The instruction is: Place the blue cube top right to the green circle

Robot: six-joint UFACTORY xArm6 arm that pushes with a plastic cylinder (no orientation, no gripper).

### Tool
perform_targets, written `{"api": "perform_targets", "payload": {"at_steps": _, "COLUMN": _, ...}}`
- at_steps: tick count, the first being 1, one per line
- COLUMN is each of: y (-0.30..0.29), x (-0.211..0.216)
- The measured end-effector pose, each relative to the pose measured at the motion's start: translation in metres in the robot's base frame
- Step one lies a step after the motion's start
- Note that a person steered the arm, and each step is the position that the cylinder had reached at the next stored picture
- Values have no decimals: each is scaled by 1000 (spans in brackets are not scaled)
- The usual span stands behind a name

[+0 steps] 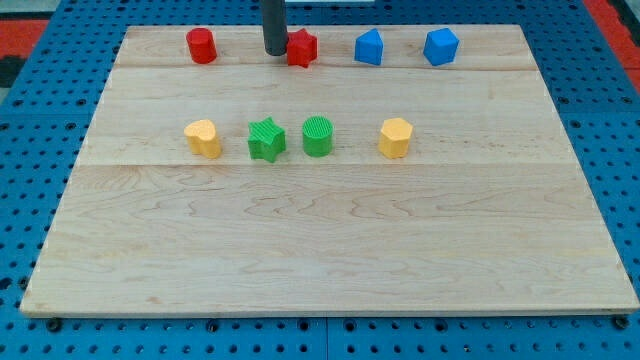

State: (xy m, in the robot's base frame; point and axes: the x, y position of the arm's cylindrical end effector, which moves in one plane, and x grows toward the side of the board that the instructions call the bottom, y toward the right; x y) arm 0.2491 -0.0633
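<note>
Wooden board (pixel 330 250): my tip (pixel 275 52) touching red star (pixel 302 47).

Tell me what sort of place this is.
Probably a robotics lab tabletop: a wooden board on blue perforated matting, small coloured blocks in rows, and my tip beside the red star.

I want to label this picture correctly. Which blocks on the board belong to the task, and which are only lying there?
Belong to the task:
blue cube
green circle
my tip, at the left side of the red star

Only lying there:
red star
red cylinder
second blue block
green star
yellow heart
yellow hexagon
</note>
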Motion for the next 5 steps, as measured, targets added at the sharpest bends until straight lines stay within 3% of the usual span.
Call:
{"api": "perform_targets", "payload": {"at_steps": 1, "y": 23, "x": 48}}
{"api": "perform_targets", "payload": {"at_steps": 3, "y": 288, "x": 29}}
{"api": "perform_targets", "payload": {"at_steps": 4, "y": 365, "x": 27}}
{"api": "perform_targets", "payload": {"at_steps": 5, "y": 386, "x": 28}}
